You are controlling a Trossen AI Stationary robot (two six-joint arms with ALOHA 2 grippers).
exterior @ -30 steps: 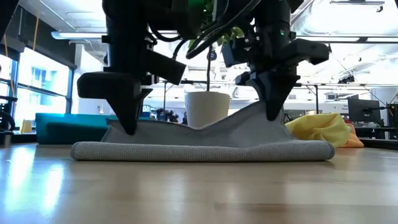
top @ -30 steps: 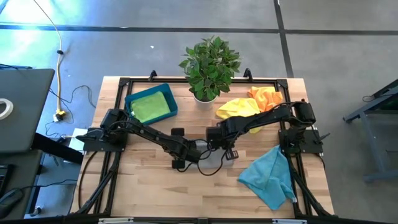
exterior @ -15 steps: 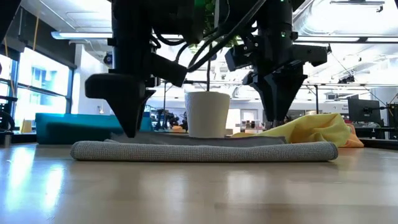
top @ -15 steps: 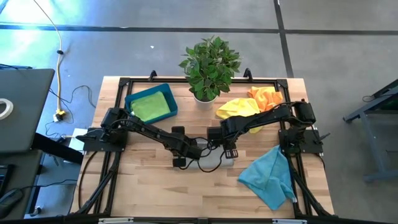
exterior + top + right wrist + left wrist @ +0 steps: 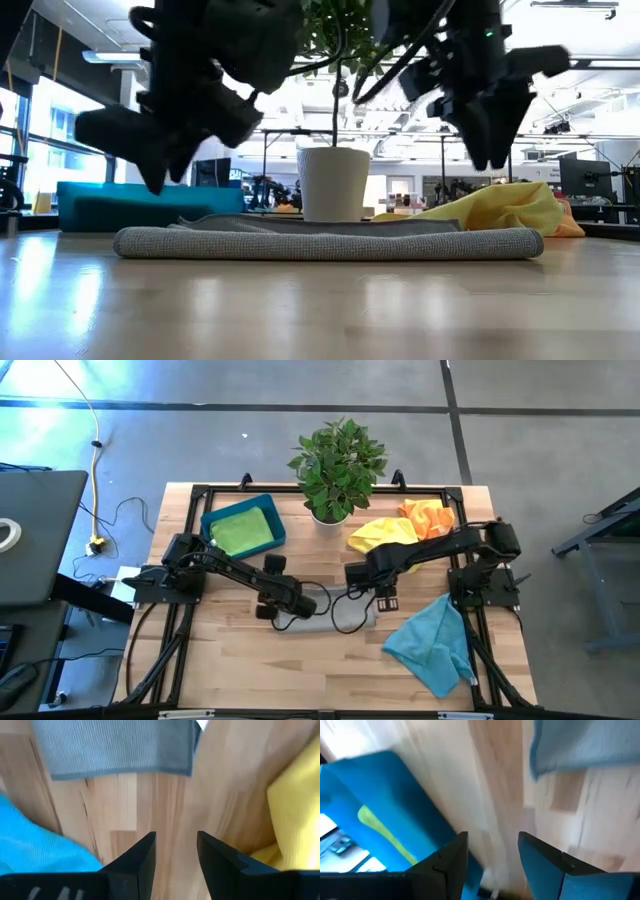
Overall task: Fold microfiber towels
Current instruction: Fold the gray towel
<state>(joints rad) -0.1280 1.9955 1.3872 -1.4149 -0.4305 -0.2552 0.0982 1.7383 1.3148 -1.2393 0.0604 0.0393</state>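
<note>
**Both grippers raised above a folded grey towel at mid-table**

The left gripper (image 5: 268,600) hung with its two dark fingers spread and empty, just off the left end of the folded grey microfiber towel (image 5: 335,612), clear of the cloth. The right gripper (image 5: 386,597) stood likewise parted, holding nothing, above the towel's right end. In the low view, both grippers (image 5: 150,165) (image 5: 490,140) were lifted off the towel (image 5: 325,240), which lay flat in a long, low fold on the pale wooden table (image 5: 250,660).

Beyond the left arm, at the table's far left, sat a rigid blue rectangular tray (image 5: 266,508) containing a lime-green towel (image 5: 240,530). A white pot (image 5: 333,185) holding a leafy green plant (image 5: 338,460) stood at the far edge, behind the grey towel. Near the right gripper, a crumpled yellow towel (image 5: 380,533) lay touching an orange towel (image 5: 428,515). A loose teal-blue towel (image 5: 435,645) lay spread at the near right, beside the right arm's base.
</note>
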